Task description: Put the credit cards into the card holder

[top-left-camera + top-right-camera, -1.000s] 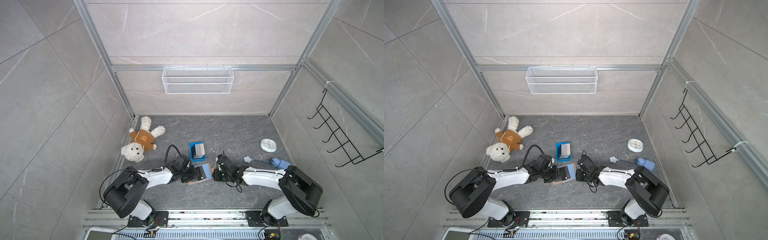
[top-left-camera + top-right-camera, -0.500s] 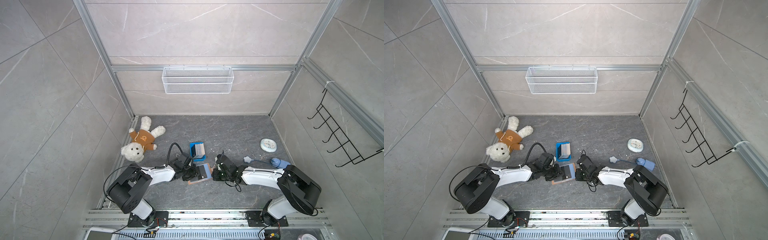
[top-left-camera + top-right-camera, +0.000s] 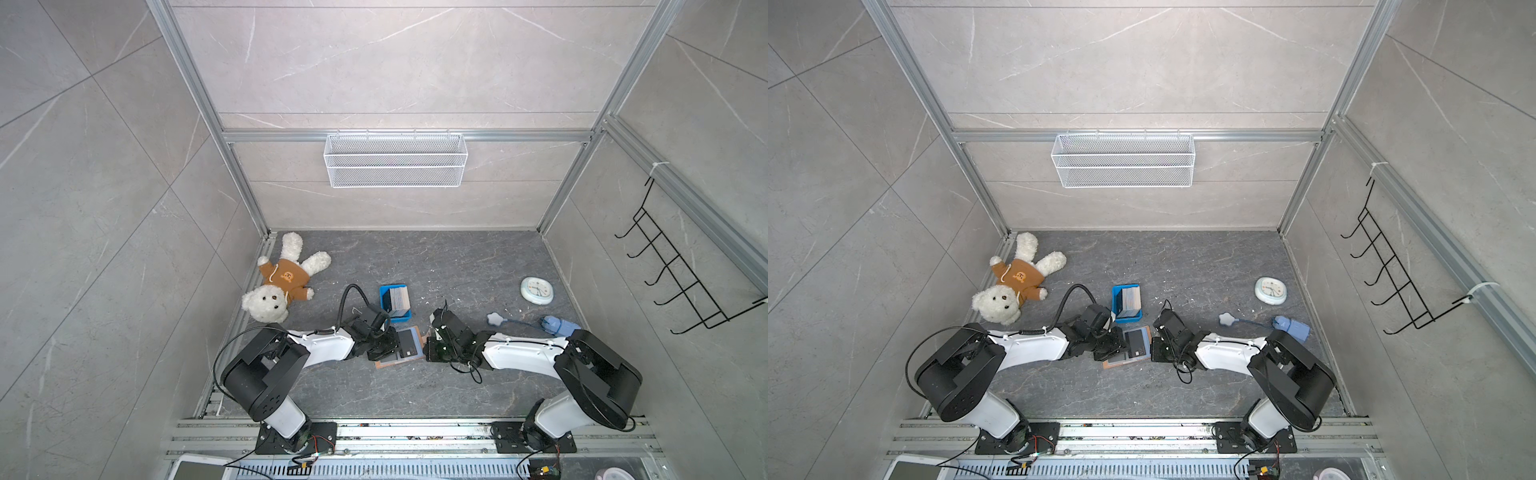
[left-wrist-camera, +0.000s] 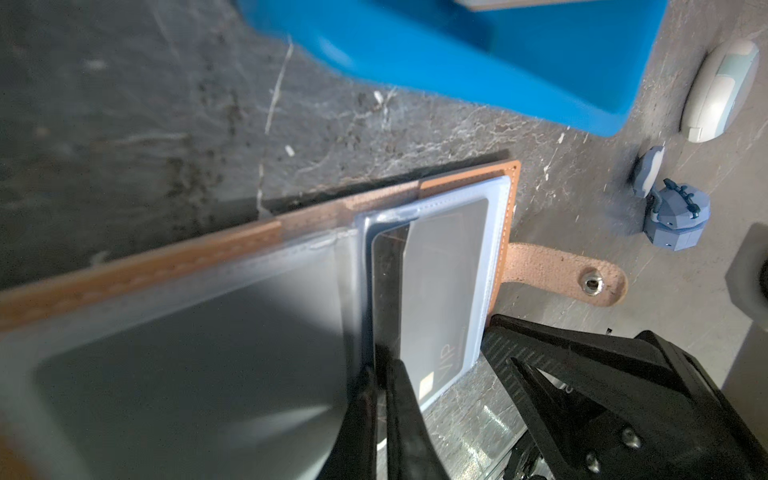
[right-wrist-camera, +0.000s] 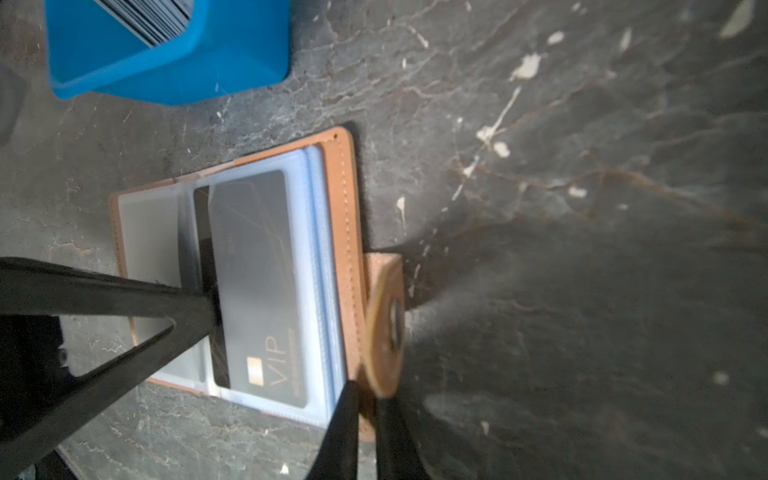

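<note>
Right now your left gripper (image 4: pixel 380 368) is clenching the exposed edge of a black plastic card with pale VIP lettering (image 5: pixel 253 266), which is lying mostly inside a clear bluish sleeve (image 5: pixel 301 216) of the open tan leather-like card holder (image 5: pixel 338 216). Your right gripper (image 5: pixel 365 399) is pinching that holder's strap-side edge. Just beside the holder, a small blue rectangular tray (image 3: pixel 395 319) is holding a stack of credit cards (image 3: pixel 400 299) standing on edge.
</note>
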### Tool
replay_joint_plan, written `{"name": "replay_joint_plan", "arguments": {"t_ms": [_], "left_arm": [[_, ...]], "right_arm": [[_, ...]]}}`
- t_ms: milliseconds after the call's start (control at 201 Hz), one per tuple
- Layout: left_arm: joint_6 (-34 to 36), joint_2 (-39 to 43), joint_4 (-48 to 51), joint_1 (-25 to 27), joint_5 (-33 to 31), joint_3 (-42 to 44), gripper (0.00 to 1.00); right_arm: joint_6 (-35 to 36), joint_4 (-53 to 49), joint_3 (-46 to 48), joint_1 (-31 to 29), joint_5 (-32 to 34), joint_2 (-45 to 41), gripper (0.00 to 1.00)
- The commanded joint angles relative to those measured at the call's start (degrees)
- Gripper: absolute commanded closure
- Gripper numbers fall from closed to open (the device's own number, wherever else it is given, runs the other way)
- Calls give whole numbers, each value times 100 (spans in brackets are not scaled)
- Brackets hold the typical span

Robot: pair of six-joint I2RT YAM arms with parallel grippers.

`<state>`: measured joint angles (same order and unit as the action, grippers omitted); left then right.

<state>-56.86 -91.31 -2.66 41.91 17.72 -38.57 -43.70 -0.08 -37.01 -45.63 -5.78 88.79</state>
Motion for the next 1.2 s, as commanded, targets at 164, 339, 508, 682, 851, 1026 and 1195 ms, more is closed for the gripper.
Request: {"name": "replay_joint_plan", "arguments": {"t_ms": [164,339,508,682,851,1026,1195], "left_arm": [[114,-149,185,58,-163,-47,97],[105,-263,192,83,-175,-18,98],[83,-292,195,106,-215,35,98],[66,-291,178,115,-223,94,99],[35,-292,152,110,-230,113,100],[36,-282,130,117,-214,99,100],[9,-274,-11,120,-148,138,100]], "right_arm": [[-114,-421,-95,28,253,-429,85],[-60,-122,-139,102,-208,-537,81],[-75,118,-150,138,-461,-421,77],[-112,384,-131,182,-692,-232,74],[-112,472,-166,202,-782,-39,74],[-120,602,-151,202,-911,97,74],[-81,878,-78,195,-1097,66,78]]}}
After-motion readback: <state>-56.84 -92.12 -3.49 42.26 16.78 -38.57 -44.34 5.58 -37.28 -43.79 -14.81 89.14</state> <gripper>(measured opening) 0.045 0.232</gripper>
